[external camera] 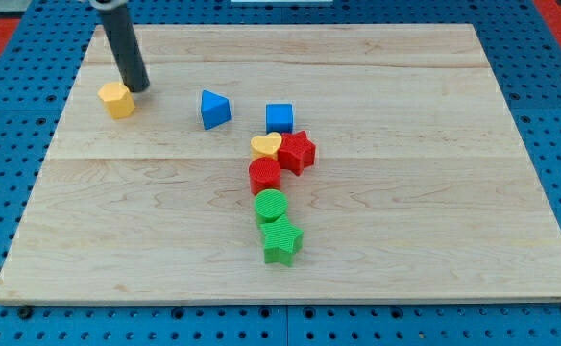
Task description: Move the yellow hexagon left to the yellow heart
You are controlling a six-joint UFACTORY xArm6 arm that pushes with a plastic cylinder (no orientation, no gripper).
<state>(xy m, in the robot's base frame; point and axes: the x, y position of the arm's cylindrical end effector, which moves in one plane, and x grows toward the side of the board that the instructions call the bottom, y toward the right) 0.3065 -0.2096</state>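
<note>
The yellow hexagon point(116, 99) lies near the board's upper left. My tip point(139, 87) rests just to its upper right, very close to it or touching it. The yellow heart point(266, 146) sits near the board's middle, far to the right of the hexagon and slightly lower. It touches the red star point(297, 152) on its right and the red cylinder-like block point(264, 175) below it.
A blue triangle point(214, 109) lies between hexagon and heart. A blue cube point(280, 117) sits above the heart. A green round block point(271, 206) and a green star point(281, 240) line up below the red block. The wooden board point(434, 192) ends in blue pegboard.
</note>
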